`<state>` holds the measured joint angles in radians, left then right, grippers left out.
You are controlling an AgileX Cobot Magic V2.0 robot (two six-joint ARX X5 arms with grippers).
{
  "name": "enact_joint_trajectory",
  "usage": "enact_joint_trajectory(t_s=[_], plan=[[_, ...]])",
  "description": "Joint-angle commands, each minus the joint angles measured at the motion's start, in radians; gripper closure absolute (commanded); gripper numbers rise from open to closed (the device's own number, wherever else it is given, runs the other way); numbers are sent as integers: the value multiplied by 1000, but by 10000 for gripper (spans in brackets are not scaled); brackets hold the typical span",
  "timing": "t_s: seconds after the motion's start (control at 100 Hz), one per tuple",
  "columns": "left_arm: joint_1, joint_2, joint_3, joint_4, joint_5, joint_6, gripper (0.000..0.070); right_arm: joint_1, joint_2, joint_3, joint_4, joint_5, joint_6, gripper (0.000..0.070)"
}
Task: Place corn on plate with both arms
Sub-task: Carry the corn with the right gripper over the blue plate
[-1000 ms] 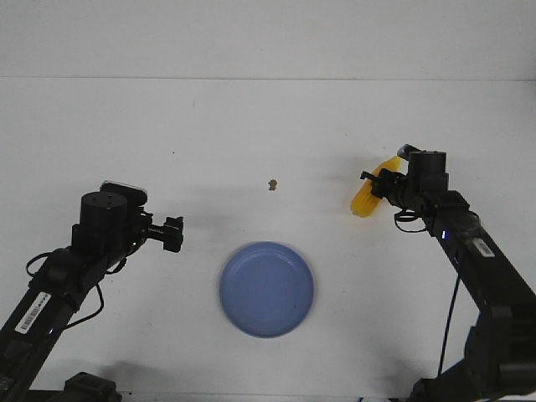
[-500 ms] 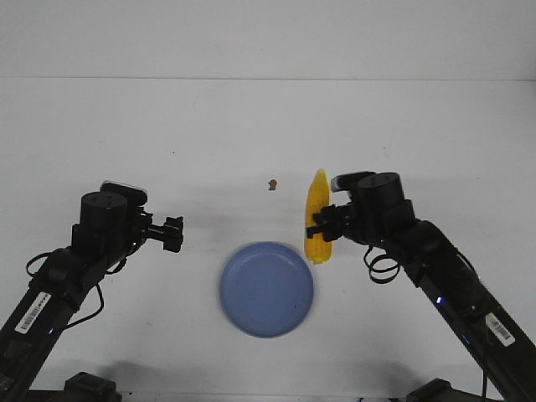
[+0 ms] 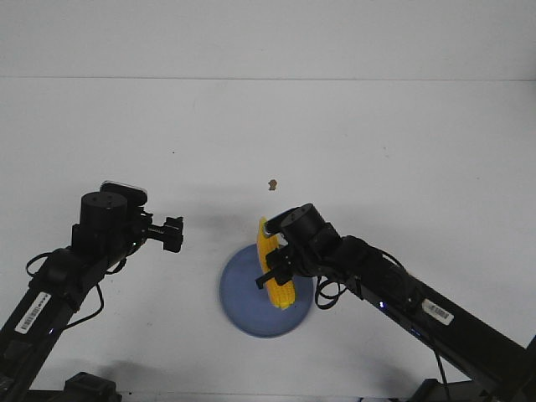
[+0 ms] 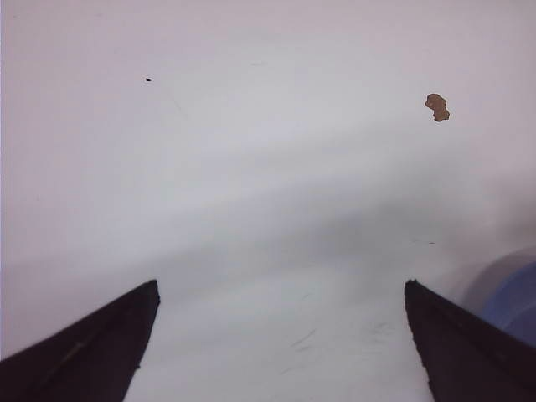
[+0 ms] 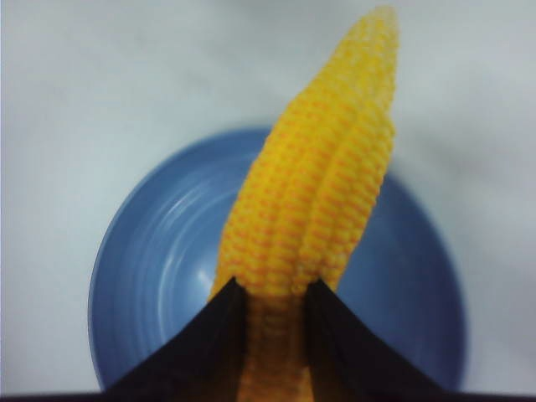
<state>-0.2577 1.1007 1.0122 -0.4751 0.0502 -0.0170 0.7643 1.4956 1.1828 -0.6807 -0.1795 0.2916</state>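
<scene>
The yellow corn (image 3: 275,266) hangs over the blue plate (image 3: 243,301), held near its thick end by my right gripper (image 3: 276,270), which is shut on it. In the right wrist view the corn (image 5: 322,193) sticks out past the black fingers (image 5: 218,331) with the plate (image 5: 159,251) right beneath it; whether the cob touches the plate I cannot tell. My left gripper (image 3: 173,234) hovers left of the plate, jaws wide apart and empty. In the left wrist view its fingertips (image 4: 138,306) frame bare white table, with the plate's rim (image 4: 515,293) at the edge.
A small brown speck (image 3: 271,184) lies on the white table beyond the plate, also seen as the speck (image 4: 436,106) in the left wrist view. The table's far edge (image 3: 268,79) meets a white wall.
My right arm has swung the corn from the right side of the table leftward and nearer, ending over the plate. The left arm has stayed still.
</scene>
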Motion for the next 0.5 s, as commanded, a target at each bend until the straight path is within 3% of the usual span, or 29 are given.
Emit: enact_joint_trajectory(t_s=[0.0,0.1,0.14,0.39,0.49], plan=[[-5,10,9,3,-1,-2,103,18,27,9,0,5,-13,562],[-5,10,9,3,-1,-2,103,29,32,9,-5,25,-21,292],[-5,10,9,3,-1,-2,103,31,32,9,-3,42,-21,231],[-5,10,9,5,-2,-1,118,20,15,9,17,177,-48,228],[-5,10,9,11,-2,-2,121,-1,-29,9,55,183,-82,228]])
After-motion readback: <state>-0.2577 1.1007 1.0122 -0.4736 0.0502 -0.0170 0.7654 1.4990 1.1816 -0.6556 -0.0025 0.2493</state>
